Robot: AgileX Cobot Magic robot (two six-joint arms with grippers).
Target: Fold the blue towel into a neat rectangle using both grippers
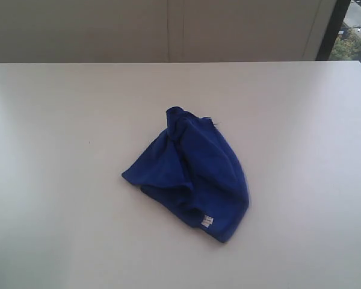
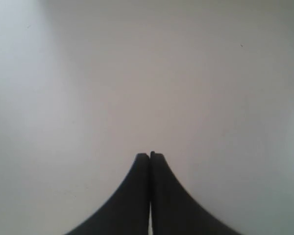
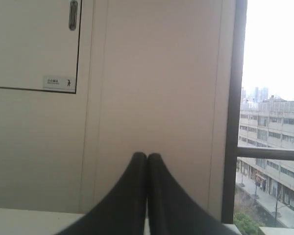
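Blue towel (image 1: 189,174) lies in a crumpled heap on the pale worktop (image 1: 60,180), close to the middle in the exterior view, a little toward the right and the near side. It is not spread. The cloth is bunched to a narrow peak at its far end and widens toward me into a rounded lobe. A loose flap sticks out on the left side, with deep creases running under it. The white tag (image 1: 206,221) shows on the near edge of the heap, facing up.

Left tool (image 2: 150,155): I see it through its own wrist camera only. The two dark fingers are pressed together along their length, with nothing pinched between them. Bare worktop fills everything beyond the tips and no cloth shows there. I cannot tell whether the tips touch the surface or hang above it.

Right tool (image 3: 147,155): the fingers are likewise pressed together and grip nothing. This one points level across the room, not down at the worktop. Past its tips I see a cream wall (image 3: 152,88), a panel door carrying a small label (image 3: 59,82) and a metal latch (image 3: 73,14), and a dark window frame (image 3: 233,122) with buildings (image 3: 272,132) outside. A thin strip of worktop shows beside the fingers. The towel does not appear in this view.
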